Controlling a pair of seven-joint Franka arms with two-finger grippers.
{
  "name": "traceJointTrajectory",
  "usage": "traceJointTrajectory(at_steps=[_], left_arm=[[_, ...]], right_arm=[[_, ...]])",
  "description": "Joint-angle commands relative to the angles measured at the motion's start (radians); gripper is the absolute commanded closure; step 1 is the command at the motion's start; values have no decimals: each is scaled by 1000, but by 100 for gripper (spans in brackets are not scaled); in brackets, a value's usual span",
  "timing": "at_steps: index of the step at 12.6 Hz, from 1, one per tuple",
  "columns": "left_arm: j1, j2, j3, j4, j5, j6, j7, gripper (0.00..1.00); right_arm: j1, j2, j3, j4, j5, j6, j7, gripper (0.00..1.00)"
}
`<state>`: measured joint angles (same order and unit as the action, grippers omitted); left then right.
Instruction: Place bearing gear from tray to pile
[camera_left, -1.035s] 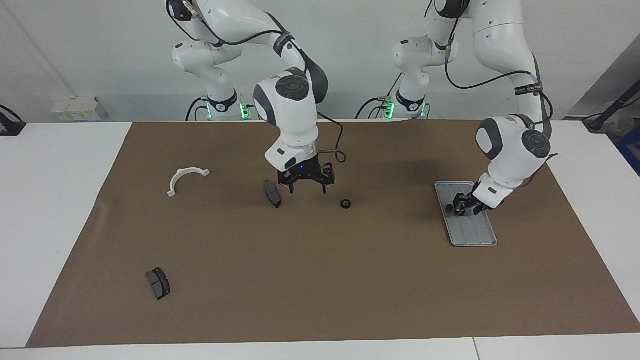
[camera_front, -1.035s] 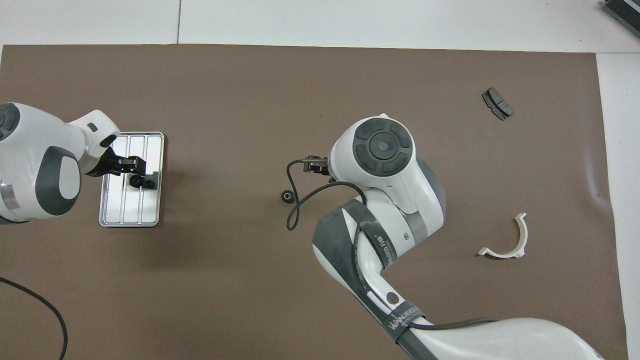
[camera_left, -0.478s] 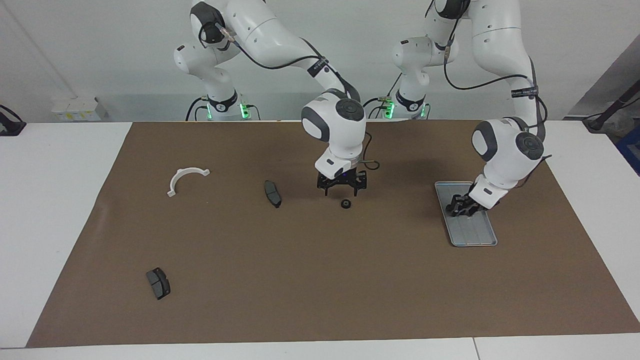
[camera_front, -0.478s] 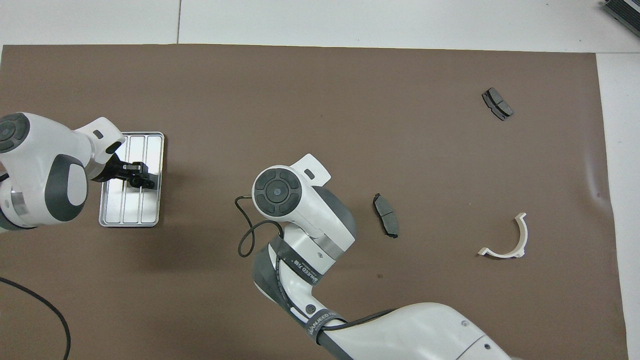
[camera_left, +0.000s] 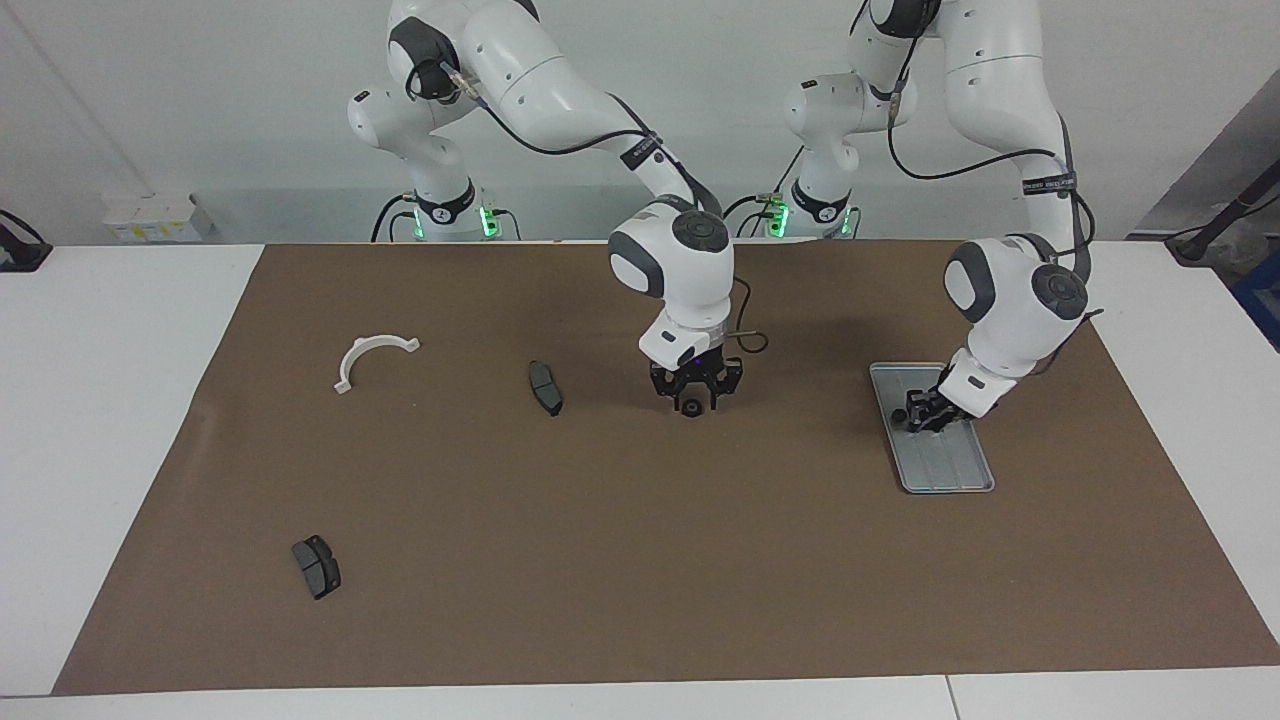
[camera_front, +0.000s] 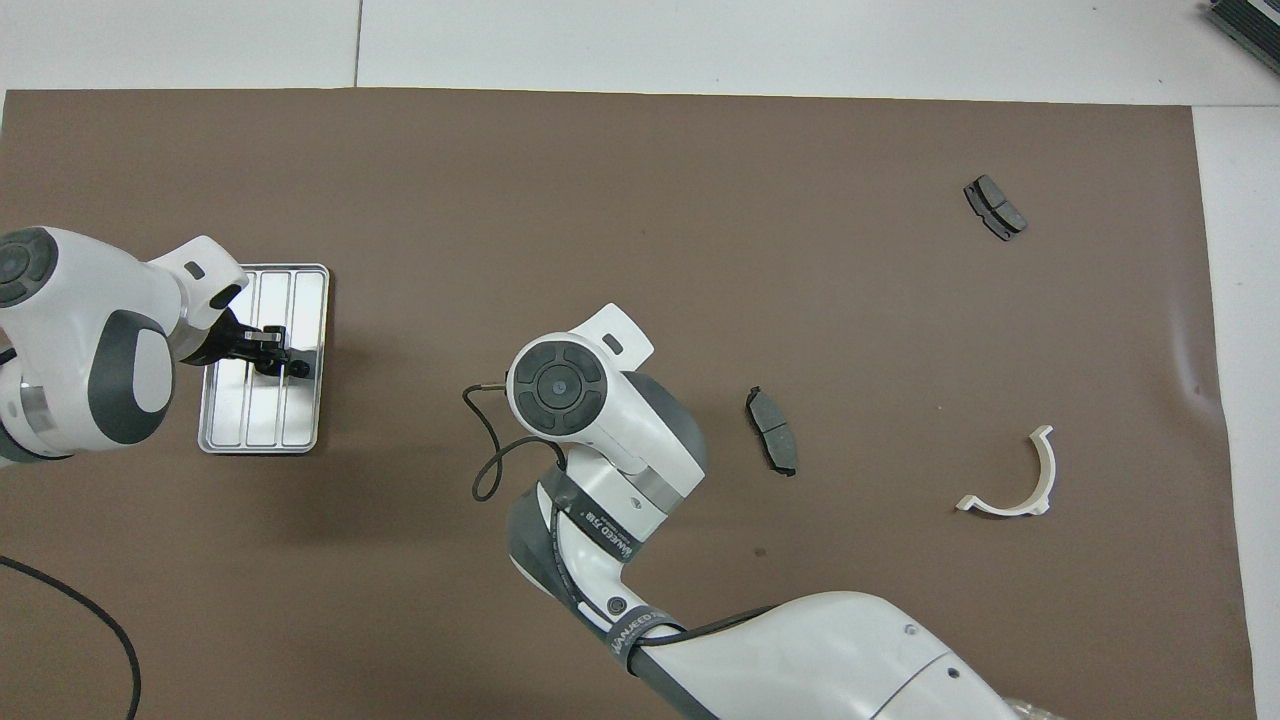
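Observation:
One small black bearing gear (camera_left: 690, 408) lies on the brown mat in the middle of the table. My right gripper (camera_left: 691, 399) has come down right on top of it; whether it grips the gear does not show, and its own wrist hides it in the overhead view. The silver tray (camera_left: 945, 465) (camera_front: 260, 420) lies toward the left arm's end. My left gripper (camera_left: 922, 418) (camera_front: 278, 352) is low inside it, beside a dark bearing gear (camera_left: 900, 413) (camera_front: 300, 370). The pile is a loose scatter: a white half-ring (camera_left: 372, 358) (camera_front: 1020, 480) and two dark pads (camera_left: 545, 387) (camera_left: 317, 566).
A brown mat (camera_left: 640, 560) covers most of the white table. The nearer pad (camera_front: 772, 445) lies beside the right arm's wrist; the other pad (camera_front: 994, 207) lies far from the robots toward the right arm's end. A black cable (camera_front: 60, 600) crosses the mat near the left arm's base.
The right arm swung from beside the dark pad over to the gear on the mat and dropped onto it. The left gripper narrowed and shifted slightly in the tray.

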<state>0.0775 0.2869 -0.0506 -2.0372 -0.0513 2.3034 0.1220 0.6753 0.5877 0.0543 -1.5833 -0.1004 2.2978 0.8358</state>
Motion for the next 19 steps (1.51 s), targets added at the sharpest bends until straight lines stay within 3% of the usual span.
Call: traceJointTrajectory(at_steps=[1,5,6,7,8,11,14,19], left_arm=[[7,-14,-3,-40,-12,21,16,72],[5,-14,-3,11,-5,-4,5,78],[5,-14,-3,44,-5,-46,4,78],[5,-12,-3,83,-5,-96,1,79],[7,-12,-3,112,-5,-128,1,79],[-1,-11,-3,166,-5,-179,-25,79],[-76,1,-5,201,-2,-180,-186,79],[-247,11,-6,226,-5,-185,-489,79]], right_arm=[[0,11,2,-13,-18,29,14,40],[0,9,2,-38,-24,52,14,40],[0,11,2,-37,-25,55,14,55],[-3,9,2,-37,-24,64,13,83],[-2,11,2,-37,-25,65,13,100],[3,3,1,-17,-30,14,16,100],[-28,-47,-11,-23,-73,-8,8,100],[-267,-311,-2,-301,-23,6,-215,100]])
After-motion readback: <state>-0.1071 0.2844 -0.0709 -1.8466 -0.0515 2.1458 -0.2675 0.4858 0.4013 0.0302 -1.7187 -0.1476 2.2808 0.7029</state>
